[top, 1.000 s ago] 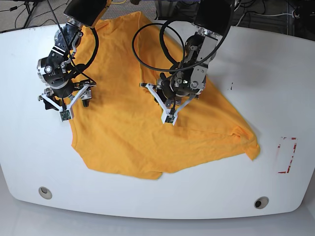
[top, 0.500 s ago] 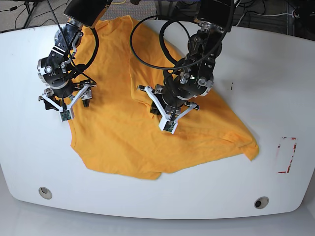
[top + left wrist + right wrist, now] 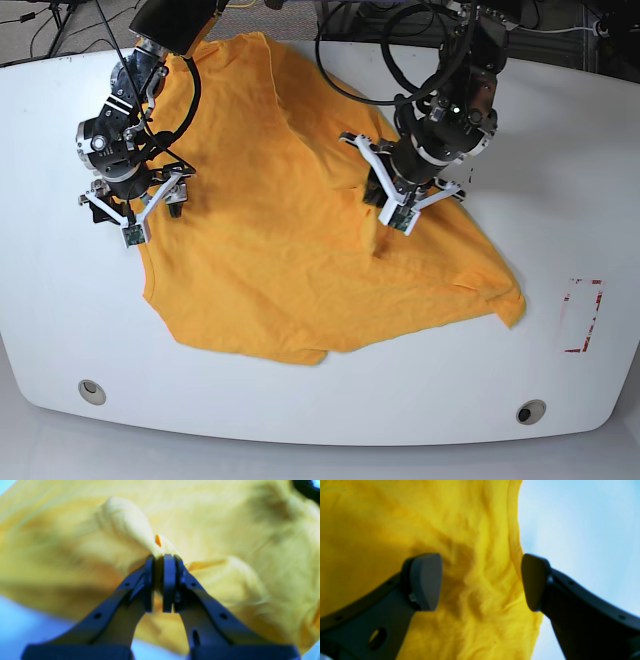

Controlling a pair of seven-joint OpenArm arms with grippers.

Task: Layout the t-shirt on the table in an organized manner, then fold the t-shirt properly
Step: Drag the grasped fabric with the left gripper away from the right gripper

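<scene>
— Orange-yellow cotton covers most of the table [image 3: 560, 130], doesn't it? Where exactly does the t-shirt [image 3: 260, 270] lie?

— Spread but rumpled, from the far edge near the middle down toward the near edge. One corner reaches out toward the red-white tape rectangle [image 3: 583, 315] by the right edge. Nothing is folded yet; by my reckoning this is the laying-out step.

— And the left gripper [image 3: 160, 585]?

— Its fingers are pressed together on a pinch of cloth. The left wrist view shows a ridge of fabric bunched up just past the tips. In the base view it sits over the shirt's right-hand part, with a small peak of cloth drawn up beneath it.

— The right gripper [image 3: 481, 582]?

— Spread wide, holding nothing. It hangs over the shirt's hem where the cloth meets bare white table, near the left edge.

— What could go wrong?

— The pinch looks thin. If the left arm pulls hard or fast, the cloth may slip out and drop in a fresh crease. It might also have caught both layers, and then a pull would drag the whole shirt rather than smooth it. With the right fingers not pinning the far side, nothing anchors the shirt, so it could slide toward the tape rectangle instead of flattening.
</scene>
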